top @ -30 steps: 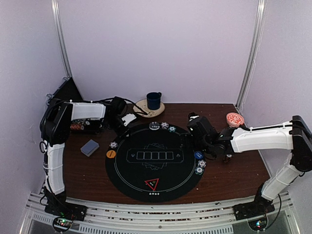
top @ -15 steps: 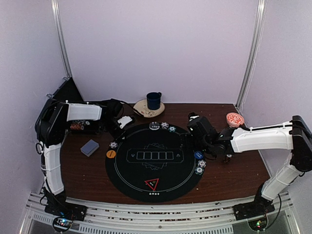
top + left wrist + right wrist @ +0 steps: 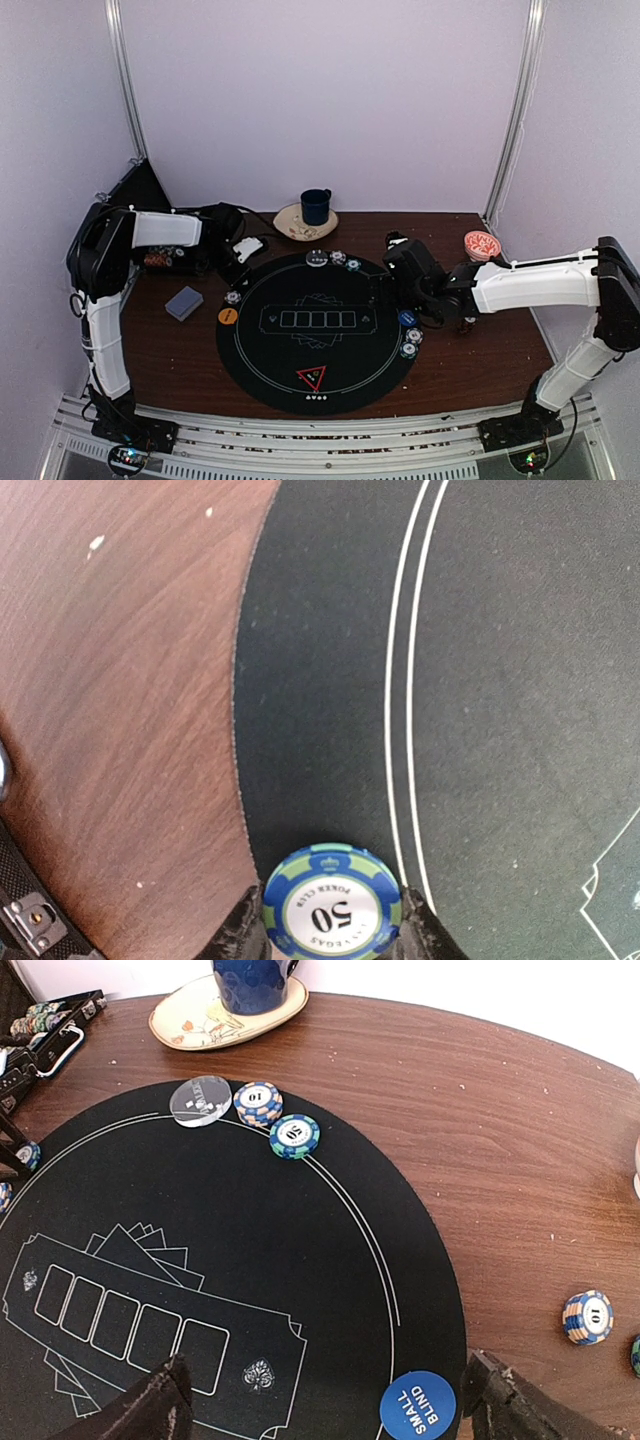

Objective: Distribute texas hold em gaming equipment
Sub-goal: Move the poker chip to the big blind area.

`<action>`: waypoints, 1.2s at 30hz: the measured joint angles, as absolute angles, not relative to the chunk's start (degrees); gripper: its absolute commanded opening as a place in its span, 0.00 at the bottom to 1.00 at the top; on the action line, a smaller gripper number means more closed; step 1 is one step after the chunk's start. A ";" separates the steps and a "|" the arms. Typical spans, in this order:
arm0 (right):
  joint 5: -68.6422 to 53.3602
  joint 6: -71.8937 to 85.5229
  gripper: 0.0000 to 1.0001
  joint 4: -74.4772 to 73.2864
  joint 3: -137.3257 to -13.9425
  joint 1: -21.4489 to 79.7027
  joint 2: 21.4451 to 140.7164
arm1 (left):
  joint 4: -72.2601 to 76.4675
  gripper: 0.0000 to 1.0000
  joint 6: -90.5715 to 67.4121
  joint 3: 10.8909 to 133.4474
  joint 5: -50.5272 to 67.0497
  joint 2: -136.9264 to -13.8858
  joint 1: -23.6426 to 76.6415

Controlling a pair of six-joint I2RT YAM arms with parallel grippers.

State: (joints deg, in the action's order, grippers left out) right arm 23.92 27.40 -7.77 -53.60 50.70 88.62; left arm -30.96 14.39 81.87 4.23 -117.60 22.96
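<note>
Left gripper (image 3: 332,935) pinches 50 chip (image 3: 332,905) by its edges, bottom centre, over mat (image 3: 500,680) rim, likely for placing. Right gripper (image 3: 328,1410) spread wide, empty, near blue button (image 3: 417,1406).

Setting: a lab robot cell, dressed as a card table. What you have in front of you:
- plain pale wall panels (image 3: 320,100) at 9, 12 and 3 o'clock
- metal uprights (image 3: 125,80) at 11 and 1 o'clock
- a slotted aluminium rail (image 3: 320,440) at 6 o'clock, with the left arm base (image 3: 135,432) and right arm base (image 3: 515,432) bolted on
- a dark wooden table (image 3: 480,350)
- a round black poker mat (image 3: 315,330) at its centre
- a black chip case (image 3: 40,1040) at 10 o'clock
</note>
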 measured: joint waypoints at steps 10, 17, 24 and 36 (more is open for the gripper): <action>23.90 27.40 0.95 -7.77 -53.60 50.70 89.17 | -30.44 0.19 14.37 80.99 4.58 -117.60 22.81; 23.90 27.38 0.95 -7.77 -53.60 50.70 89.17 | -29.85 0.19 14.37 79.96 4.73 -116.99 22.81; 23.92 27.38 0.95 -7.75 -53.60 50.70 89.17 | -29.82 0.20 14.35 78.85 4.67 -116.09 22.81; 23.90 27.38 0.95 -7.75 -53.60 50.70 89.17 | -29.85 0.46 14.33 78.70 4.67 -115.92 22.81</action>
State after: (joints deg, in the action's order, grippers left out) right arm 23.90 27.38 -7.75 -53.60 50.70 89.17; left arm -29.85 14.33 78.70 4.67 -115.92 22.81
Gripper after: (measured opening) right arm 0.949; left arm 0.394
